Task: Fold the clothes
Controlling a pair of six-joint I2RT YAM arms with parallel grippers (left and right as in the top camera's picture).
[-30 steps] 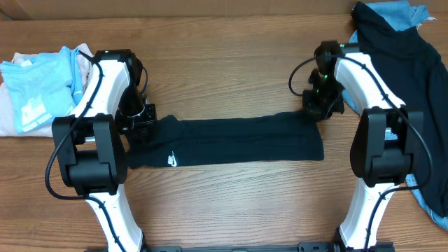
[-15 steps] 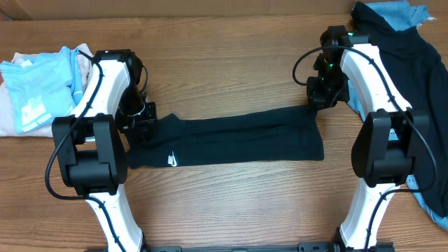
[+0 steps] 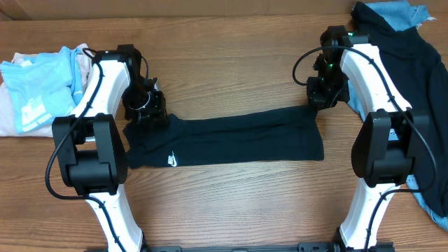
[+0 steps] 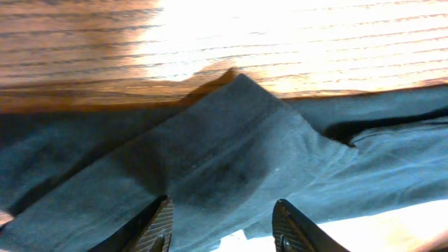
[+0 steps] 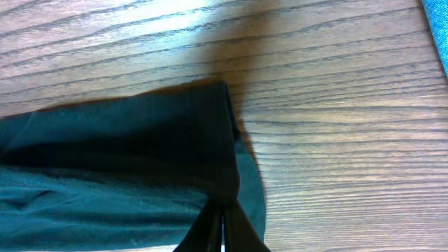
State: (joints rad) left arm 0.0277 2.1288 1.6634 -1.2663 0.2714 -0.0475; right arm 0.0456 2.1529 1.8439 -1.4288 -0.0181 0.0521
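Observation:
The black T-shirt (image 3: 238, 140) lies folded in a long strip across the table's middle, its white swoosh logo (image 3: 171, 161) near the left front. My left gripper (image 3: 145, 106) is at the strip's far left corner. In the left wrist view its jaws (image 4: 222, 207) are open over the black cloth (image 4: 224, 140), which rises in a peak. My right gripper (image 3: 320, 98) is at the far right corner. In the right wrist view its jaws (image 5: 222, 213) are shut on the shirt's edge (image 5: 126, 154).
A light-blue tee with white print (image 3: 35, 91) lies on a pale cloth at the far left. At the right edge is a pile of dark cloth (image 3: 409, 63) with blue denim (image 3: 395, 14) behind it and blue fabric (image 3: 428, 203) at the front right.
My right gripper moved toward the back with the shirt's far right corner, then held still. My left gripper moved back and slightly right along the shirt's left end.

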